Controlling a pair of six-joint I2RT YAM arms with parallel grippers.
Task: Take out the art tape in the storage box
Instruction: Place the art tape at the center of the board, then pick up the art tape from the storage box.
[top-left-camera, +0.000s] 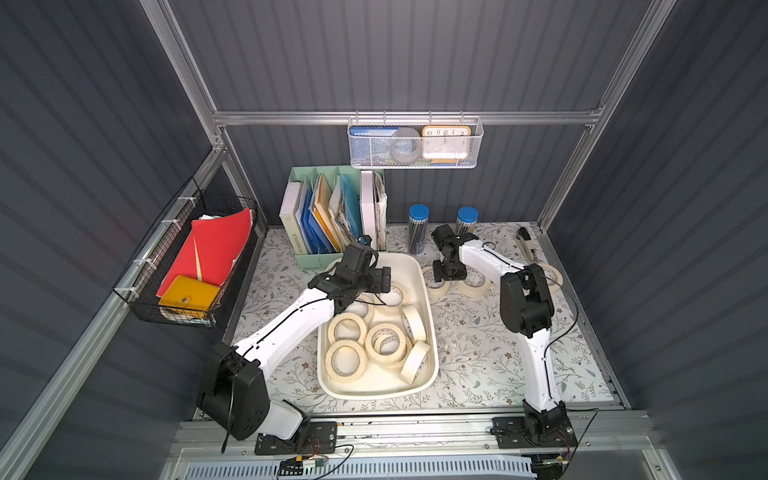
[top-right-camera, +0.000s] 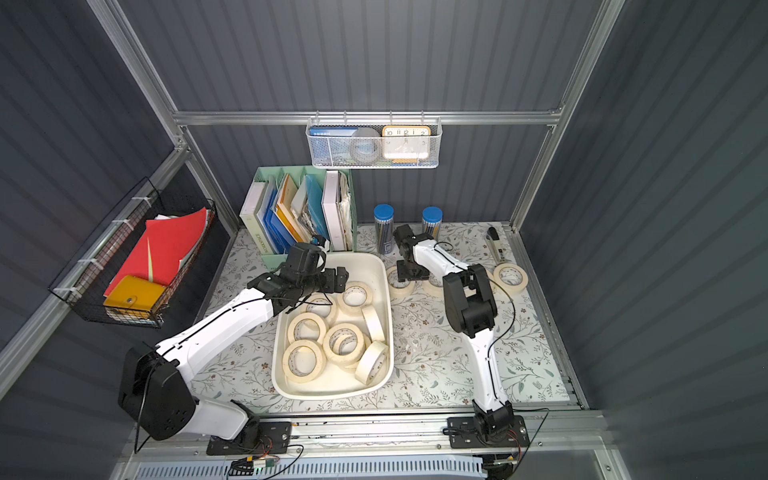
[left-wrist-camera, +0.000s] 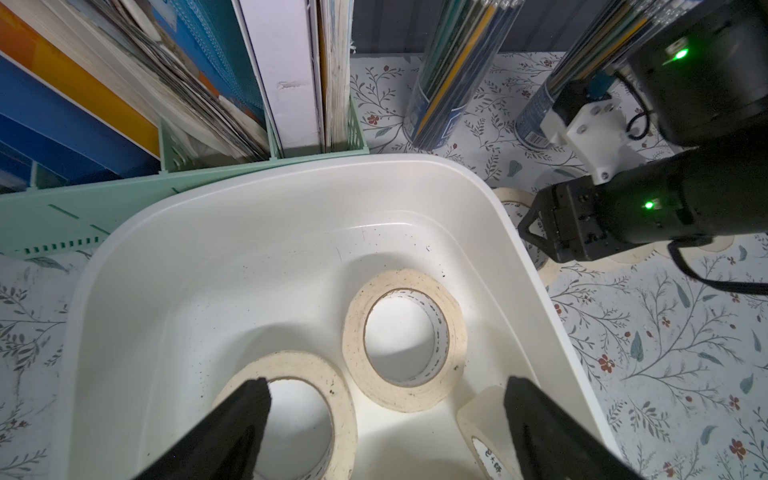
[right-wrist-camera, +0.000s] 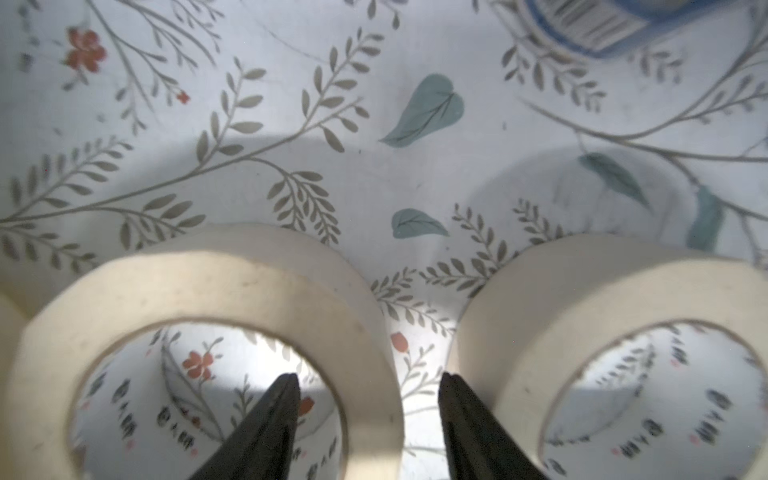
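The storage box (top-left-camera: 376, 392) (top-right-camera: 332, 392) is an off-white tub in mid-table, with several cream rolls of art tape (top-left-camera: 345, 330) (top-right-camera: 306, 328) inside. My left gripper (top-left-camera: 384, 282) (top-right-camera: 338, 279) (left-wrist-camera: 386, 382) hangs open over the box's far end, above two flat rolls (left-wrist-camera: 405, 279), gripping nothing. My right gripper (top-left-camera: 446, 276) (top-right-camera: 409, 274) (right-wrist-camera: 368, 376) is down on the table just right of the box. It is open, one finger inside a roll (right-wrist-camera: 208, 282) (top-left-camera: 436, 291) and one outside, with gaps on both sides of the wall. Another roll (right-wrist-camera: 582, 282) lies beside it, and a third (top-left-camera: 550, 274) lies farther right.
A mint-green file organiser (top-left-camera: 328, 216) stands against the box's far rim. Two blue-capped tubes (top-left-camera: 417, 228) (top-left-camera: 466, 220) and a stapler (top-left-camera: 525, 243) sit near the back wall. A white mesh basket (top-left-camera: 415, 145) hangs on the rail; a black wire basket (top-left-camera: 187, 257) hangs at left.
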